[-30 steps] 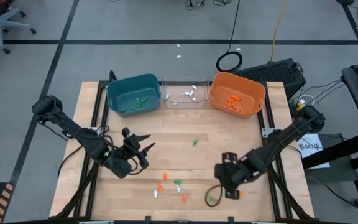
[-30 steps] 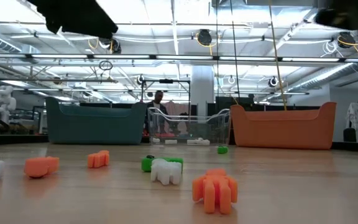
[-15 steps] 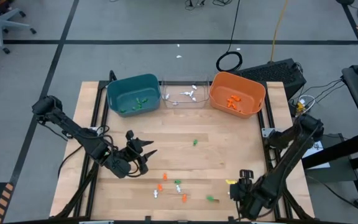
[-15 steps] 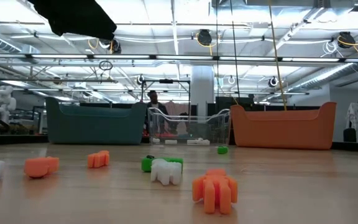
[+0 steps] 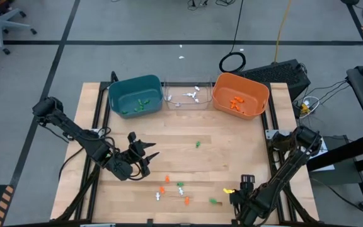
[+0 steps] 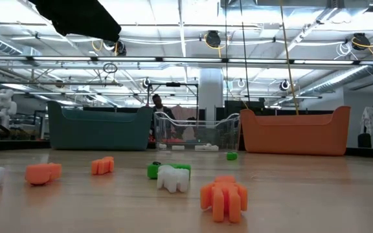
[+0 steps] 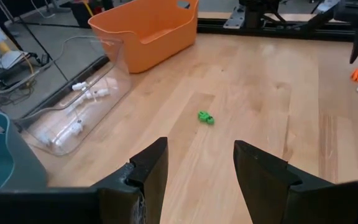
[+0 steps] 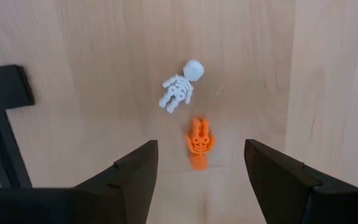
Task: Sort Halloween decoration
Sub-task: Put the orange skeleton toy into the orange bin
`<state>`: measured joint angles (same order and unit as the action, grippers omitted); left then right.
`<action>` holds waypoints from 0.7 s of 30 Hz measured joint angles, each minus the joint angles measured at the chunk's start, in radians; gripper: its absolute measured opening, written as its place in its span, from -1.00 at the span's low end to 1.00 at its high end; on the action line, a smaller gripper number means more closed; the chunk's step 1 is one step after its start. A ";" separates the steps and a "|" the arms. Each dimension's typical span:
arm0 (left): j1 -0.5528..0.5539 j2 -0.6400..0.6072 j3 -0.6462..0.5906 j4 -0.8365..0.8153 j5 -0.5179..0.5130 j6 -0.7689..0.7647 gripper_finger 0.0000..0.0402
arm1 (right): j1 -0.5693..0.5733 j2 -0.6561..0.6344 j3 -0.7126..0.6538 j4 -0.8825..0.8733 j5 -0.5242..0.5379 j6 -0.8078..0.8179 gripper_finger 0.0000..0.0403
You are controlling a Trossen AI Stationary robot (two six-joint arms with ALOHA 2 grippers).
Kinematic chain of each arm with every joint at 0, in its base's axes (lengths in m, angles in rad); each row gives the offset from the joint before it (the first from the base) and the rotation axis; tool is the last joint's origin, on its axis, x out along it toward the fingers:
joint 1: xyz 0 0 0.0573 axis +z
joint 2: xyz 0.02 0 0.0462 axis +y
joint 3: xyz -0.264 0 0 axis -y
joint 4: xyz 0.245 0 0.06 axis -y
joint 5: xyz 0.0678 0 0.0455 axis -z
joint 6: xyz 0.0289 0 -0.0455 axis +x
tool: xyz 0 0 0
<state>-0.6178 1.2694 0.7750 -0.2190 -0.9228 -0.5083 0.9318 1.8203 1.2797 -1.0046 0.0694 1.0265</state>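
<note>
Hovering low, right gripper [image 8: 197, 163] has fingers apart over an orange trinket [image 8: 199, 142] beside a white skeleton [image 8: 179, 87]; left gripper [image 7: 199, 163] also gapes, empty.

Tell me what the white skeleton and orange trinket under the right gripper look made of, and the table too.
White skeleton: looks like moulded plastic, matte, one flat colour with crisp ribs. Orange trinket beside it: likely the same plastic, uniformly coloured, faint sheen. Table: appears to be light wood planks, smooth finish, with visible grain and seams. The open right gripper hangs above both pieces.
</note>
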 joint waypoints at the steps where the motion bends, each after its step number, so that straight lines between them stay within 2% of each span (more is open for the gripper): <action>1: 0.000 0.000 0.000 0.000 0.000 0.000 -0.10 | 0.000 -0.001 0.000 0.002 0.000 0.008 0.12; 5: 0.000 0.000 0.000 0.000 0.011 -0.002 -0.10 | 0.009 -0.001 -0.012 0.010 0.005 0.021 0.12; 13: 0.000 0.000 0.000 0.002 0.033 -0.010 -0.10 | 0.032 -0.001 -0.120 0.072 0.004 0.068 0.12; 21: 0.000 0.000 0.000 0.002 0.033 -0.009 -0.10 | 0.033 -0.006 -0.167 0.169 0.004 0.054 -0.07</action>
<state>-0.6178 1.2694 0.7750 -0.2173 -0.8894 -0.5175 0.9646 1.8142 1.1129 -0.8355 0.0738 1.0801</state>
